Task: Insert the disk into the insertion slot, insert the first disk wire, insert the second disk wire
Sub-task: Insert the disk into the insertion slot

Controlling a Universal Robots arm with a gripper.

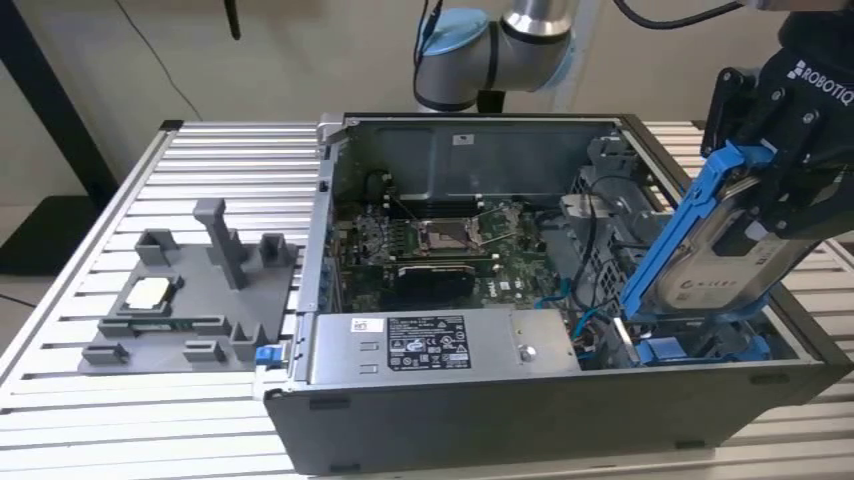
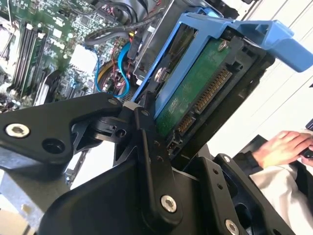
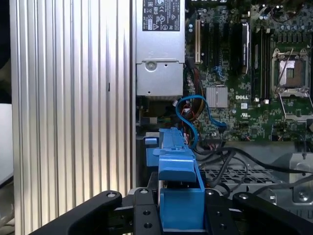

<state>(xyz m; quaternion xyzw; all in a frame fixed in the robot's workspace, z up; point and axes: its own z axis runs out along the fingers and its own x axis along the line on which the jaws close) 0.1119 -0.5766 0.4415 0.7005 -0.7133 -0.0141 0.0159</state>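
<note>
Nothing is seated yet. The jaws clamp the silver hard drive in its bright blue plastic carrier (image 1: 705, 268), tilted, its lower end at the grey metal cage's insertion slot (image 1: 694, 340) beneath them; both wires seemingly remain.

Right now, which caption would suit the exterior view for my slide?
The pincer holds the disk, tilted, over the open computer case.

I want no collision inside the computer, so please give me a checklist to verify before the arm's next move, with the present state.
1. Grip: gripper shut on the disk: ok.
2. Disk straight: not ok, it is tilted in the exterior view.
3. Disk inside the insertion slot: not ok, not yet in.
4. Path clear of the blue cable: cannot tell.
5. Reach clear of the person's hand: ok.
</note>
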